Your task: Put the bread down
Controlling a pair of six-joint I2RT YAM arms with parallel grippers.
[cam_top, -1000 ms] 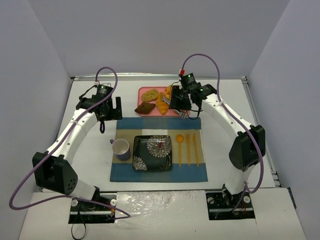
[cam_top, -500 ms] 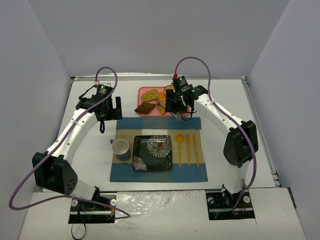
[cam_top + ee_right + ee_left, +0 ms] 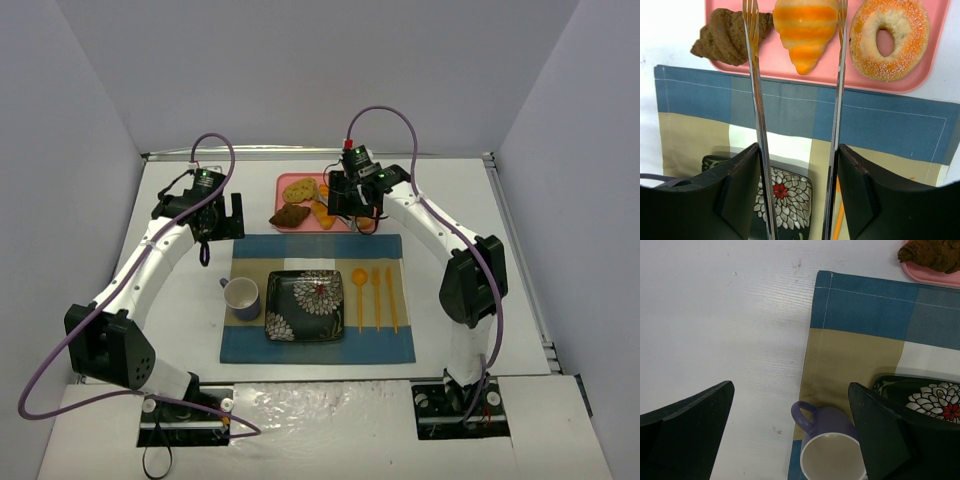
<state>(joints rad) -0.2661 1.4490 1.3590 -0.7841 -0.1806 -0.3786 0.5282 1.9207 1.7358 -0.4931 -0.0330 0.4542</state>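
While the right gripper (image 3: 338, 203) hangs over the pink tray (image 3: 283, 180), its body hides the tray's right half in the top view. The bread (image 3: 322, 210) only peeks out, on the tray, at the gripper's left. Also on the tray: one cookie (image 3: 300, 188). Near side of the tray: one placemat (image 3: 250, 345), one floral plate (image 3: 305, 305), one purple mug (image 3: 241, 296), three orange utensils (image 3: 376, 295). The left gripper (image 3: 215, 218) sits left of the tray.

Left wrist: jaws wide apart, gripping nothing.

Right wrist: the bread lies mid-tray, golden-orange, banded ridges, tapered end. One brown pastry (image 3: 730, 35) is left of it, one sugared donut (image 3: 888, 40) right. Two metal prongs (image 3: 754, 100) stand apart and straddle the bread, with a gap at the left prong.
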